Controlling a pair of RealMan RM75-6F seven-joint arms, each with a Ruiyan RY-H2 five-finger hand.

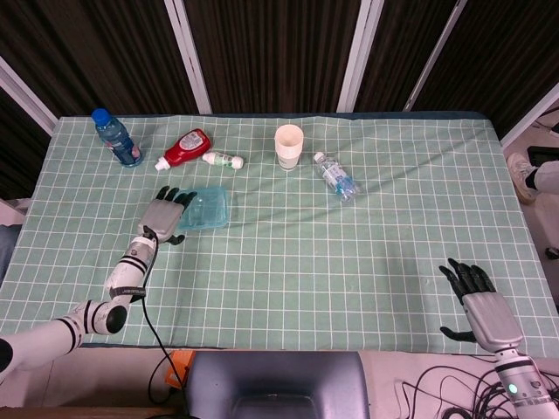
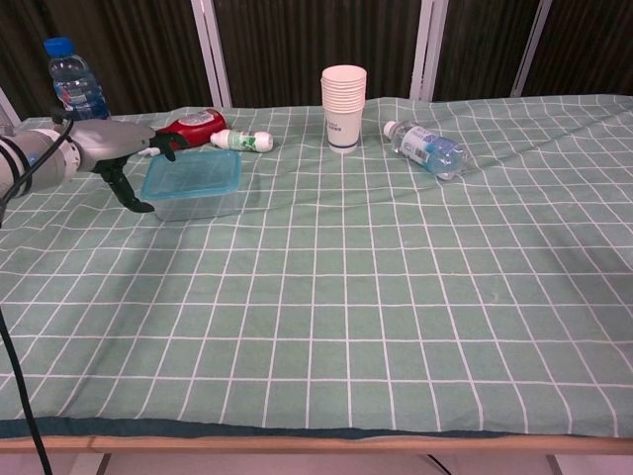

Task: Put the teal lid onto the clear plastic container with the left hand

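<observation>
The teal lid (image 1: 208,205) (image 2: 193,173) lies flat on top of the clear plastic container (image 2: 194,203) at the left of the table. My left hand (image 1: 162,216) (image 2: 111,146) is just to the left of the container, palm down, fingers spread and holding nothing; its fingertips reach the lid's left edge. My right hand (image 1: 479,305) rests open near the table's front right corner, seen only in the head view.
Behind the container lie a red ketchup bottle (image 1: 185,147) and a small white bottle (image 1: 224,160). A blue-capped water bottle (image 1: 114,137) stands far left. A paper cup stack (image 1: 289,146) and a lying water bottle (image 1: 336,177) sit mid-table at the back.
</observation>
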